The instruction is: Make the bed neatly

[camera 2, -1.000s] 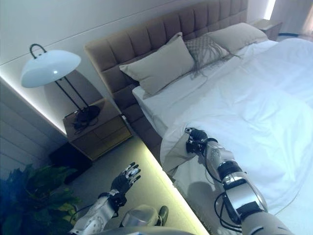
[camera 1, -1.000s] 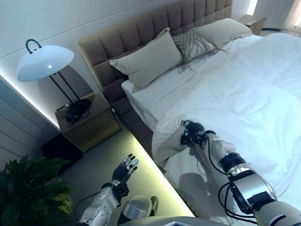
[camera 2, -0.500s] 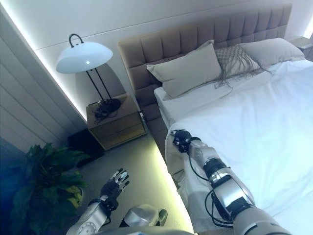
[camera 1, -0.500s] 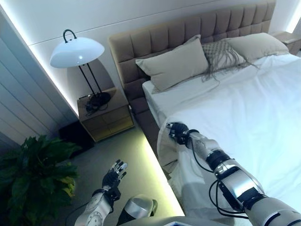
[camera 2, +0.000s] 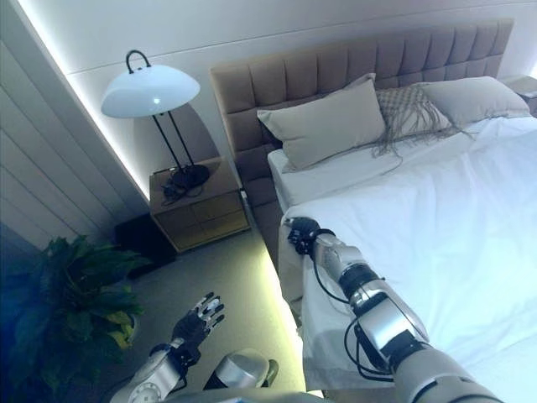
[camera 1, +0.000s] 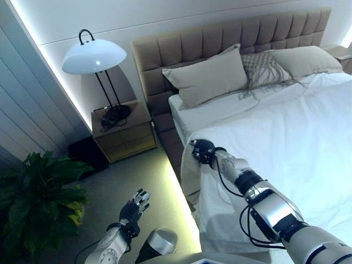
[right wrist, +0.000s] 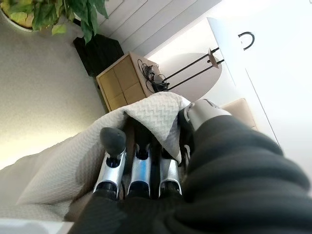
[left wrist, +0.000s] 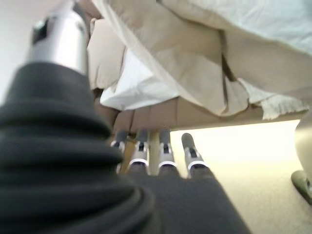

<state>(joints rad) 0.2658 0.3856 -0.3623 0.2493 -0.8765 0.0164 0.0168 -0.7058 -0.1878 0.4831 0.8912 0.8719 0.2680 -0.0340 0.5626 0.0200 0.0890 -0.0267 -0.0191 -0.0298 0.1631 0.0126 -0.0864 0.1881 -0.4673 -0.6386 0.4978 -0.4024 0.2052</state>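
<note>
Right wrist view: white duvet [right wrist: 161, 114], corner pinched in curled right hand [right wrist: 141, 161] at the bed's near edge. Left hand [camera 1: 135, 206] spread, idle above floor. Step, as judged: drawing cover toward the pillows [camera 1: 212, 77]; next, pull taut and level. Lamp [camera 1: 93, 56], nightstand [camera 1: 122, 135], plant [camera 1: 33, 198] beside. Far bedside cut off.

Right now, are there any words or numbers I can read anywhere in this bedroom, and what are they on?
None: no words, numbers or signs can be read in any view.
The duvet, pillows, headboard, lamp and nightstand all bear no words.
The right robot hand, pinching the duvet's corner, bears no print either.
</note>
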